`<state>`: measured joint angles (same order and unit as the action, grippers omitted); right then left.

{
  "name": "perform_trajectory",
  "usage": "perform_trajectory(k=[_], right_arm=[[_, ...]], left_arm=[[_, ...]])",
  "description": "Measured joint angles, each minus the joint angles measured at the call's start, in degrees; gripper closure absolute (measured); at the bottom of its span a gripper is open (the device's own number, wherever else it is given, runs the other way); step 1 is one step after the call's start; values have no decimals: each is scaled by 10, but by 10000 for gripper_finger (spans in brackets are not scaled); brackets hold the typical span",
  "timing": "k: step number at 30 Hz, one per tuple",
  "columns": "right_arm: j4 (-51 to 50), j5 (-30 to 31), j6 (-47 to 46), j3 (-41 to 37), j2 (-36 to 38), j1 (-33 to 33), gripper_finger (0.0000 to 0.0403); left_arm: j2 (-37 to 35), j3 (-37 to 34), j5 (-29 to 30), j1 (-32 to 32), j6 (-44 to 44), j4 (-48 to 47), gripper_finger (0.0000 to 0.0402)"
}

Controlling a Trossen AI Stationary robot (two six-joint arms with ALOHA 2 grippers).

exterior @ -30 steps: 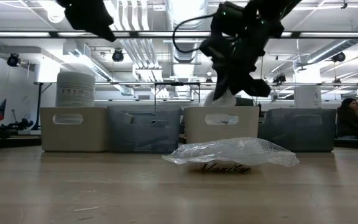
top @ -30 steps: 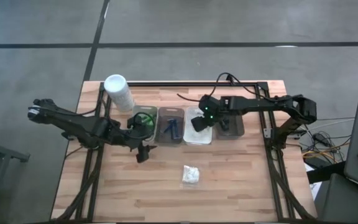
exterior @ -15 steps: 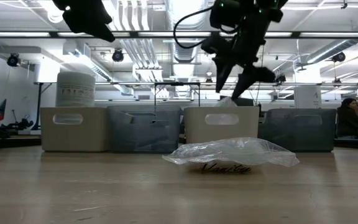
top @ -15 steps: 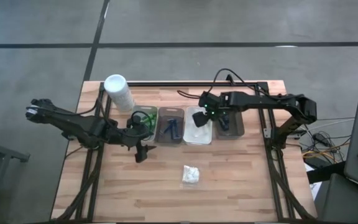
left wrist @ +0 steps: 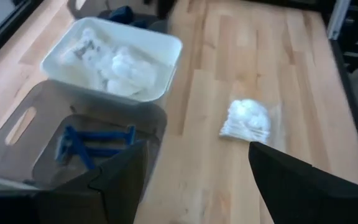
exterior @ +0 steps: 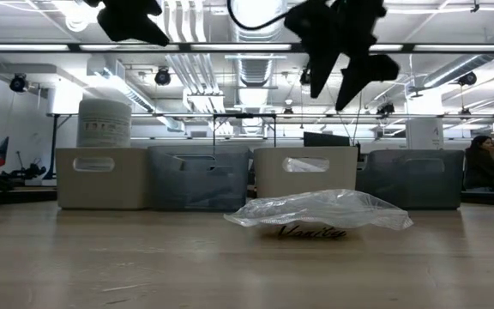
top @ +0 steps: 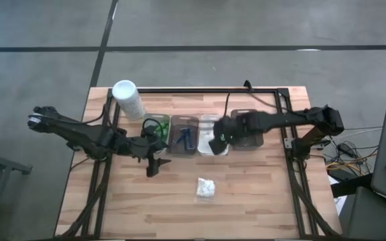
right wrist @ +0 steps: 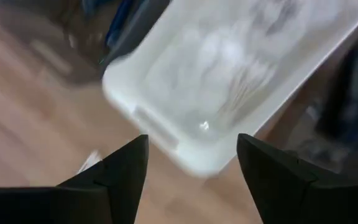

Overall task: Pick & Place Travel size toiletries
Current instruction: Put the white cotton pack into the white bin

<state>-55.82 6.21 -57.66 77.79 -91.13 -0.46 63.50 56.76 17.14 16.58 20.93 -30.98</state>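
A clear bag of white puffs (top: 206, 189) lies flat on the wooden table near the front; it also shows in the low view (exterior: 320, 210) and the left wrist view (left wrist: 246, 119). Four trays stand in a row behind it. The white tray (top: 212, 122) holds white puffs (left wrist: 120, 65), a dark tray (left wrist: 17, 149) holds blue razors (left wrist: 95, 142), and the leftmost tray holds green items (top: 154, 127). My right gripper (right wrist: 191, 186) hangs open and empty above the white tray's near rim (right wrist: 166, 146). My left gripper (left wrist: 197, 186) hovers open and empty near the razor tray's front.
A tall white cylinder (top: 127, 99) stands at the far left of the tray row. A fourth, dark tray (top: 248, 130) stands at the right end. Bare wood lies around the bag toward the near edge.
My right gripper has opened above the white tray and let go a white puff, which has dropped into that tray. The gripper has then risen and drawn toward the table's near edge.
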Motion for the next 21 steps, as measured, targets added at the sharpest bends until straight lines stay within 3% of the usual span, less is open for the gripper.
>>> perform_trajectory(k=[7, 12, 15, 21], right_arm=[[52, -16, -192, -32, 0, 139, 178], [200, 8, -322, -94, 0, 216, 169], [275, 28, -389, -132, -11, 243, 160], [353, 12, -452, -168, -75, 269, 141]], left_arm=[[1, -44, -43, 0, -13, 57, 118], [1, -90, -88, 0, -9, 131, 118], [1, -114, -92, 0, -13, 170, 118], [1, -138, -97, 0, -29, 186, 118]])
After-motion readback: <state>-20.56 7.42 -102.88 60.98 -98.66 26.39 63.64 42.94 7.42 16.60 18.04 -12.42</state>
